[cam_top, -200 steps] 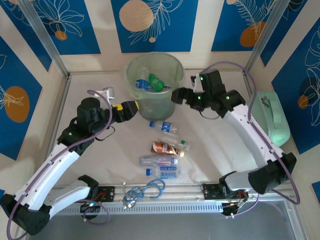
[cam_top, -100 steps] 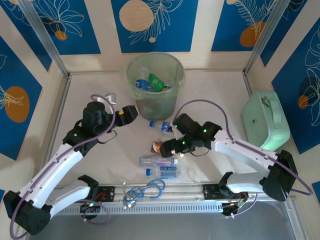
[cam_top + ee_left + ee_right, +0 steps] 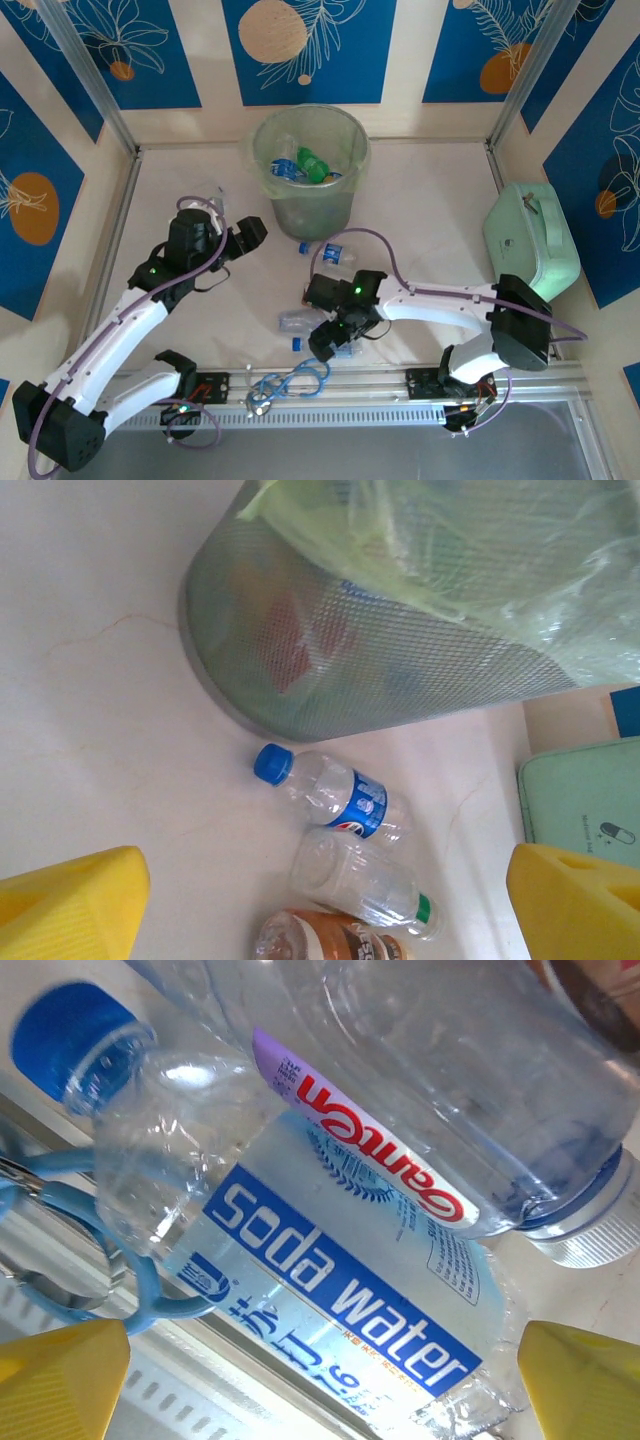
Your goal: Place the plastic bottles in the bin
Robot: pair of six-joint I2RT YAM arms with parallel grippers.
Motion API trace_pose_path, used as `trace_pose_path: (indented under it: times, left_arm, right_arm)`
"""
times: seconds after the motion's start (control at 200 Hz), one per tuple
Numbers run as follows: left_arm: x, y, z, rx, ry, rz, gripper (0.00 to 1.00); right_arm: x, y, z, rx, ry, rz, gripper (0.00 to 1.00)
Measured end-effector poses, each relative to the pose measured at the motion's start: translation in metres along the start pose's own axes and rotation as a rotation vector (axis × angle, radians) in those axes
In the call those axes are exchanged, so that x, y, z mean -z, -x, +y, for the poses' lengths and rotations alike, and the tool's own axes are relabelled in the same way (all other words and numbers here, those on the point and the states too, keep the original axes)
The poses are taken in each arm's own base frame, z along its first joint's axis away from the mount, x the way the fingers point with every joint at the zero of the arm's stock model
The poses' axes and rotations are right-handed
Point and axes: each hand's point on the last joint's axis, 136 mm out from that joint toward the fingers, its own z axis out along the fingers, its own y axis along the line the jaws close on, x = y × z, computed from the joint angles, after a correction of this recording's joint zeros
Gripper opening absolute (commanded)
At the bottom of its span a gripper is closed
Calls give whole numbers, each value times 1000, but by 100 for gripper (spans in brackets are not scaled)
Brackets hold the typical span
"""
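"Where are the plastic bottles (image 3: 335, 254)?"

"Some lie in the bin (image 3: 300, 210), upper middle of the overhead view, with a green bottle (image 3: 313, 165) on top. The others lie on the counter (image 3: 430, 200) below it, in a loose cluster at mid-frame."

"And the right arm?"

"The right end effector (image 3: 322, 342) sits low at the bottom of that cluster, fingers spread wide. Its wrist camera has the yellow fingertips (image 3: 60, 1380) in the two lower corners. A soda water bottle (image 3: 330, 1310) lies crosswise between them, and a clear red-lettered bottle (image 3: 400, 1110) is pressed against it above. Whether the tips touch plastic, I can't tell. The blue cable (image 3: 100, 1260) loops at the left edge there."

"The left one?"

"The left end effector (image 3: 250, 233) hangs just left of the bin's base, also spread, holding nothing. Its camera looks at the bin's mesh-patterned wall. A blue-capped bottle (image 3: 335, 792) lies just beside the wall, a green-capped bottle (image 3: 365, 880) touches that one, and a brown bottle (image 3: 320, 942) is at the bottom edge. The mint-green case (image 3: 585, 800) sits at the right."
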Motion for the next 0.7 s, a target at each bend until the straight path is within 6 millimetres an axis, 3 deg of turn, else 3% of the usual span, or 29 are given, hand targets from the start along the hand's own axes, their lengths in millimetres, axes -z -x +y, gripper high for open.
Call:
trace_pose_path:
  times: [0.45,0.7]
  left_arm:
    - [-1,2,4,30,-2,2,91]
    - [-1,3,6,41,-4,1,91]
  right_arm:
    - [-30,-6,-9,53,-172,102,100]
    - [-36,-5,-16,47,-214,108,88]
